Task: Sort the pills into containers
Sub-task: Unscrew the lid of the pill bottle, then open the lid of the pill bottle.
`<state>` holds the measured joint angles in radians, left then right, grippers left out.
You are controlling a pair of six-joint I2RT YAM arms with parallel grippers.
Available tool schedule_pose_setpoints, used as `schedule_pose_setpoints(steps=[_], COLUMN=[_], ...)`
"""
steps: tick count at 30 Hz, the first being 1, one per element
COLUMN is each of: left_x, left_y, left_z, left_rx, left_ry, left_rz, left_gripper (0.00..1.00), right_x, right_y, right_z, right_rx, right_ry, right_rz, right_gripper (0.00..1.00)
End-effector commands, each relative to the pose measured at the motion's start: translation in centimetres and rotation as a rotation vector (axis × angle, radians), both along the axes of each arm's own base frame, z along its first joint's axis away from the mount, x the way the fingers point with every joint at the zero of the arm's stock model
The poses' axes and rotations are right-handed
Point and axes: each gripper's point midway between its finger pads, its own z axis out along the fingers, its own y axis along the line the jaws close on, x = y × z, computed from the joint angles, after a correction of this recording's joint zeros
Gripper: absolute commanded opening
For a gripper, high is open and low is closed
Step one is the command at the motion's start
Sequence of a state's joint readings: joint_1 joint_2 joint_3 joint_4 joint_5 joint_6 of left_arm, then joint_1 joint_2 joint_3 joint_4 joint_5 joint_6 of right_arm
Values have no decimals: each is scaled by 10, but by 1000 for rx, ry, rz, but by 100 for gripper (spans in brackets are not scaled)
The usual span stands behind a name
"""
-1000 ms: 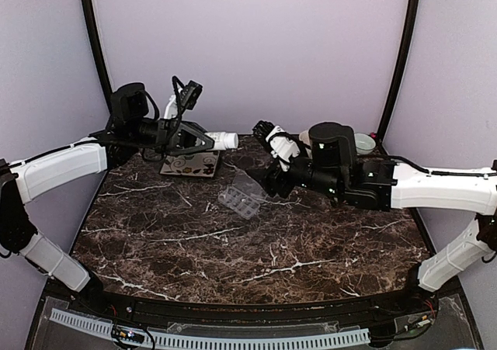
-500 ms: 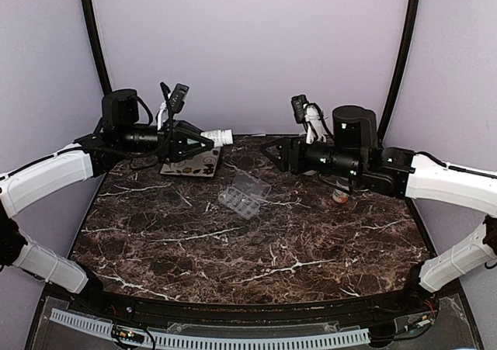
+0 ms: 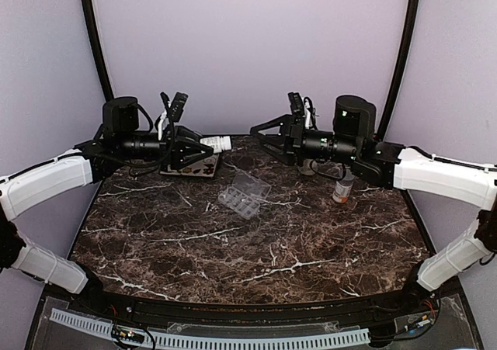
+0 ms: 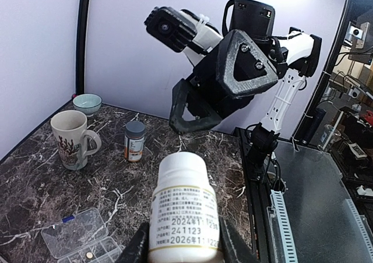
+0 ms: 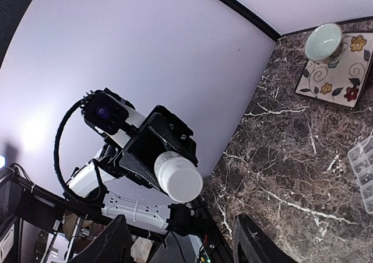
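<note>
My left gripper (image 4: 185, 246) is shut on a small white bottle (image 4: 185, 207), held level above the table's back left with its cap toward the right arm. In the top view the white bottle (image 3: 216, 143) points at my right gripper (image 3: 262, 137), which hangs open a short gap away and holds nothing. In the right wrist view the white bottle's cap (image 5: 179, 180) shows beyond the open right gripper (image 5: 180, 246). The clear pill organizer (image 3: 245, 195) lies lid-open mid-table; one small pill (image 4: 88, 255) sits in a cell of the organizer (image 4: 81, 242).
An orange pill bottle (image 3: 342, 188) stands at the right under the right arm. A patterned mug (image 4: 70, 139) and a pale bowl (image 4: 87, 104) stand behind it. A floral coaster (image 3: 190, 164) lies back left, with a bowl (image 5: 324, 41) on it.
The right arm has risen from beside the organizer and turned its open gripper left toward the white bottle. The left arm drew the bottle back slightly. The orange bottle now shows.
</note>
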<state>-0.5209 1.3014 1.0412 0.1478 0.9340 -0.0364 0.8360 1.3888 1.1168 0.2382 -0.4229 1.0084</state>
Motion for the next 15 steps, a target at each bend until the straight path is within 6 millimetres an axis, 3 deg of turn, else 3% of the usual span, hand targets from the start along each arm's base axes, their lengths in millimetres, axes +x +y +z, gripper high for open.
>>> schedule_pose_setpoints(steps=[1, 3, 8, 15], left_x=[-8, -10, -12, -11], left_y=[5, 4, 2, -3], left_z=[15, 16, 16, 16], left_rx=[-24, -27, -27, -25], left_ry=[-84, -81, -67, -47], left_rz=[-4, -15, -47, -82], left_gripper=[0, 0, 0, 0], right_x=[-8, -7, -6, -6], right_y=[12, 16, 24, 36], right_z=[12, 7, 22, 20], right_rx=[71, 66, 94, 85], right_ry=[54, 67, 50, 55], right_rz=[91, 103, 124, 151], right_gripper=[61, 61, 61, 61])
